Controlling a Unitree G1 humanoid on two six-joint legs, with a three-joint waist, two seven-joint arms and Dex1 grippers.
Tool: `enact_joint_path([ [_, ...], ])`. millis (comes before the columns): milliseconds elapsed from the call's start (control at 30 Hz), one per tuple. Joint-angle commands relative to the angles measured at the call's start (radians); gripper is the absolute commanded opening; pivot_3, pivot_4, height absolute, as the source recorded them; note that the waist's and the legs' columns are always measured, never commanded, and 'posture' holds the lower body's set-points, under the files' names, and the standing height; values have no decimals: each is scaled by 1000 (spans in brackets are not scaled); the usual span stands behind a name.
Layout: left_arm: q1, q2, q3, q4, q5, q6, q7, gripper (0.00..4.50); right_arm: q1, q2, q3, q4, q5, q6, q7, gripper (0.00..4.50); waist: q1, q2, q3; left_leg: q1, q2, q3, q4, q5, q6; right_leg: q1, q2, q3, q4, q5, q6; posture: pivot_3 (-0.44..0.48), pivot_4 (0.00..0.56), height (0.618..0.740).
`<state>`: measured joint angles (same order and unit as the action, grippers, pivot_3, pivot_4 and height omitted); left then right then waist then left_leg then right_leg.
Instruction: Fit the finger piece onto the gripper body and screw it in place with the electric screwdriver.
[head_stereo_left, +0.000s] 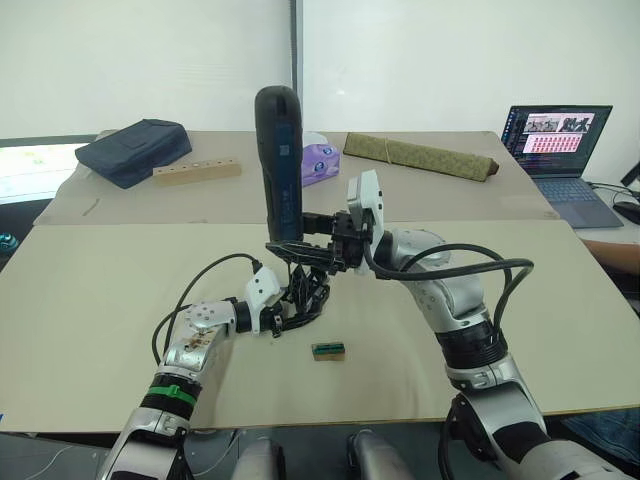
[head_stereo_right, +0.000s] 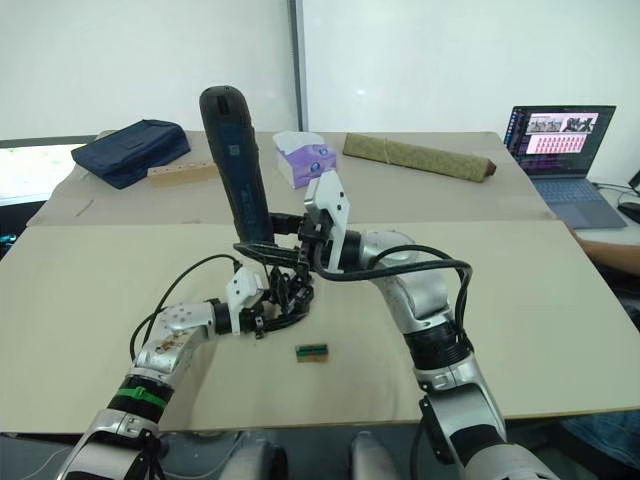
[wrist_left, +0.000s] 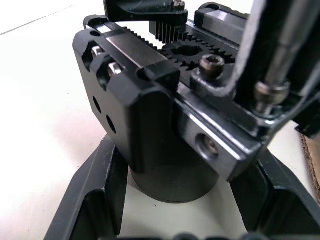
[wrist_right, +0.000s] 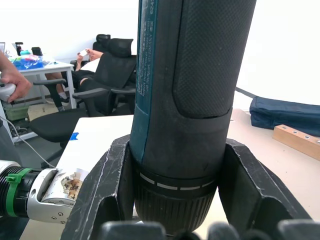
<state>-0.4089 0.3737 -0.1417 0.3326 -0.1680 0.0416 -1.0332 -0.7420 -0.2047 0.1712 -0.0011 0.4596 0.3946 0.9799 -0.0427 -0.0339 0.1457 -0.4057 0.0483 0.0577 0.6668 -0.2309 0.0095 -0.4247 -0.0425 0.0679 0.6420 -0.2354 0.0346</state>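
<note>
The right hand (head_stereo_left: 322, 238) stood clamped around the thick matte-black cylindrical electric screwdriver (head_stereo_left: 279, 160), its two fingers pressed against the tool's lower collar on either side, plain in the right wrist view. The tool stood nearly upright, rounded end at twelve o'clock, bit end pointing down at six o'clock toward the work, which reads as a driving posture over a screw.

Just below sat the small black gripper body with its round cylindrical base (wrist_left: 172, 170), resting near the middle of the beige tabletop (head_stereo_left: 100, 300). The left hand (head_stereo_left: 283, 310) pinched it, one finger on each side of the base, likely to stop it twisting under the driver. In the left wrist view the thin metal bit (wrist_left: 290, 45) came down at the body's top by the toothed racks and screw heads.

The finger piece could not be made out separately. A small green-and-brown block (head_stereo_left: 328, 350) lay just beside, at five o'clock of the body.
</note>
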Motion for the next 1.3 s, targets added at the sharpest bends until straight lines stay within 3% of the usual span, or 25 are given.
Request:
enact_joint_path([
  [33,22,13,-18,39,13,20,-10,2301,-13,-6,-5,-23,1,-14,4,1937,0,0,0,0,0,0,0,0,0,0,0,0,0,0,0,0,150,740],
  [600,27,13,-15,34,12,22,-8,2301,41,-26,25,-51,0,58,-1,1937,1,0,0,1,0,0,0,0,0,1,0,0,0,0,0,0,150,740],
  [1300,27,17,-16,31,9,28,-11,2301,93,-23,70,3,-57,-31,9,1937,0,0,-3,4,0,0,-1,0,0,3,0,0,0,0,0,0,150,740],
])
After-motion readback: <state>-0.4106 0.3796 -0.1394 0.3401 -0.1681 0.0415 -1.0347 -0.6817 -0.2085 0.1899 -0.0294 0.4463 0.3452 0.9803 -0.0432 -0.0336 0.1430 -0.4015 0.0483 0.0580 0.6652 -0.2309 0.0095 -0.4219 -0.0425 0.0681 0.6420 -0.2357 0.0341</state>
